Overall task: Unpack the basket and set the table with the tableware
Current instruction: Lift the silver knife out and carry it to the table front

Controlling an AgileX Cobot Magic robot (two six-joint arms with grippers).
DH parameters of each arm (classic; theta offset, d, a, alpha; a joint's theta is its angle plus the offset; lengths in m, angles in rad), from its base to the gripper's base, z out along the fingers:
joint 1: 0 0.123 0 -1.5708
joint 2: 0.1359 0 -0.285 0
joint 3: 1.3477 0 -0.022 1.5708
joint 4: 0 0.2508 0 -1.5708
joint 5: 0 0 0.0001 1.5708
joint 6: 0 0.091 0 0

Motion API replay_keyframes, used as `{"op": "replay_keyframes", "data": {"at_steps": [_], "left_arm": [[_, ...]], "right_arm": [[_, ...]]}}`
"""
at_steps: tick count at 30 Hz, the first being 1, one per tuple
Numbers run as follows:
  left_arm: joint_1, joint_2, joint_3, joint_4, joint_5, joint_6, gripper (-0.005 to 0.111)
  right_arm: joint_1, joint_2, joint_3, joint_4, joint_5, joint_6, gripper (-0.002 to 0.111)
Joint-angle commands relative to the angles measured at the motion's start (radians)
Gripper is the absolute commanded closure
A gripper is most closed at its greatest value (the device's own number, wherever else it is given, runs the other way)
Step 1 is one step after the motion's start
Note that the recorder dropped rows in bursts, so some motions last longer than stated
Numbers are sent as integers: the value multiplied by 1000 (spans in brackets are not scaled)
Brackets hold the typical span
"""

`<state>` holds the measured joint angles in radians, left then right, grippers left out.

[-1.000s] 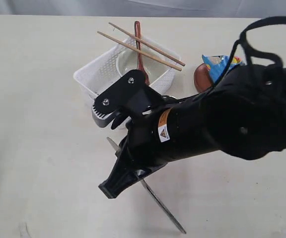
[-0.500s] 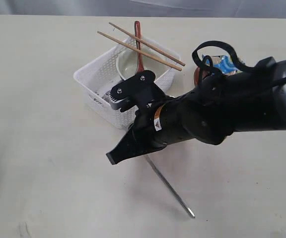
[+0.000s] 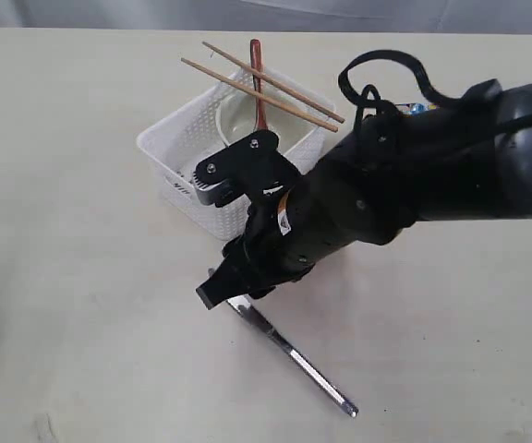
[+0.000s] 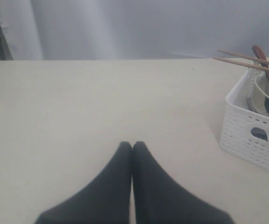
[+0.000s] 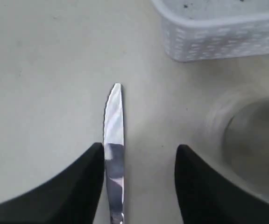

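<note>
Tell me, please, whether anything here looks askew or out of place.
The chopsticks lie loose across the basket rim, overhanging it on both sides. The knife lies on the table at a slant to its edge.

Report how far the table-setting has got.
Done: the knife lies flat on the table, outside the basket. In hand: nothing; the right end effector hovers open over the knife, and the left end effector is shut and empty. Left: chopsticks across the basket's rim, wooden spoon and bowl inside.
</note>
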<state>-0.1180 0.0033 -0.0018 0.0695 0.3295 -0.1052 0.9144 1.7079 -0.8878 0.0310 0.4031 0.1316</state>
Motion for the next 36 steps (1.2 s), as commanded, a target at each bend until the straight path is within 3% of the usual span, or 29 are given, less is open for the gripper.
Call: {"op": "replay_keyframes", "data": {"at_steps": [1, 5, 11, 17, 23, 31, 36], "left_arm": [[-7, -3, 2, 4, -5, 1, 107], [-7, -3, 2, 4, -5, 1, 107], [-7, -3, 2, 4, -5, 1, 107], [-7, -3, 2, 4, -5, 1, 107], [-7, -3, 2, 4, -5, 1, 107], [-7, -3, 2, 4, -5, 1, 107], [-7, -3, 2, 4, -5, 1, 107]], "right_arm": [[-4, -62, -85, -11, 265, -10, 62], [-4, -190, -18, 133, 497, -230, 62], [-4, -219, 93, 219, 420, -394, 62], [1, -119, 97, 222, 325, -393, 62], [79, -17, 99, 220, 220, -364, 62], [77, 32, 99, 18, 169, -206, 62], [77, 64, 99, 8, 152, -192, 62]]}}
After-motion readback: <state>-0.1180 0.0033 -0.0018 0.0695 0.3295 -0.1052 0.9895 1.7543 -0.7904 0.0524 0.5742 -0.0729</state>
